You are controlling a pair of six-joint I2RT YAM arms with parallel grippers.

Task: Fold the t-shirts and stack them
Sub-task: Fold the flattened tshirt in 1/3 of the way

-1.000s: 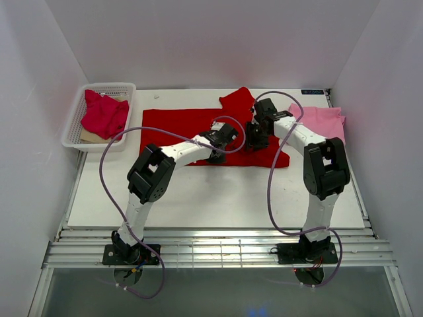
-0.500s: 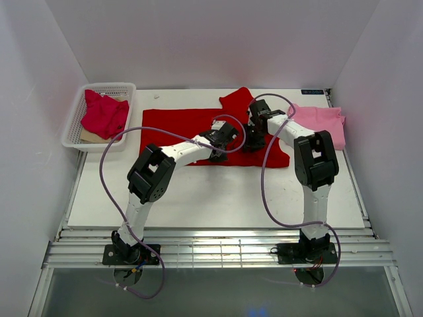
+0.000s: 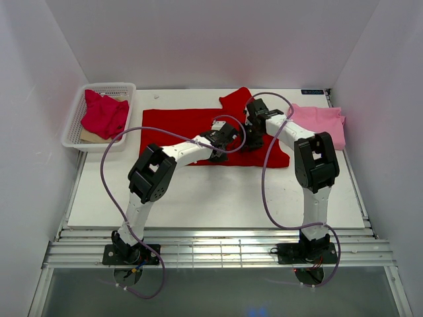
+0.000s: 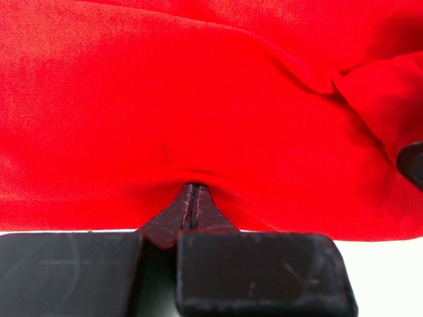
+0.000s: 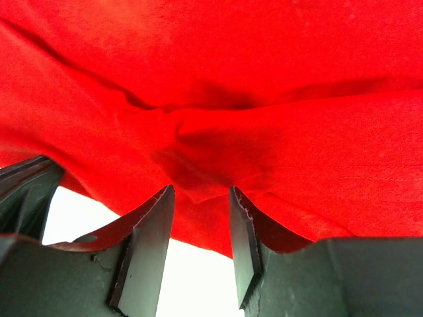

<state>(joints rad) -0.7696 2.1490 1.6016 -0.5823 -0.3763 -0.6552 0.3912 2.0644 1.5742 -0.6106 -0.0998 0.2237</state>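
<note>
The bright red t-shirt (image 3: 178,125) lies spread across the back middle of the table. My left gripper (image 3: 221,137) sits at its near edge; in the left wrist view its fingers (image 4: 190,191) are shut, pinching the red cloth (image 4: 198,99). My right gripper (image 3: 255,129) is close beside it on the shirt's right part. It is open, with a bunched fold of red cloth (image 5: 251,66) between its fingers (image 5: 198,195). The light pink t-shirt (image 3: 322,122) lies at the back right. The crimson-red t-shirt (image 3: 104,113) is crumpled in the basket.
The white mesh basket (image 3: 109,86) stands at the back left by the wall. White walls close in the table on three sides. Purple cables loop off both arms. Bare white table (image 3: 218,198) lies in front of the red shirt.
My right gripper has moved left and slightly back over the red shirt, closer to the left gripper. The left gripper has stayed put.
</note>
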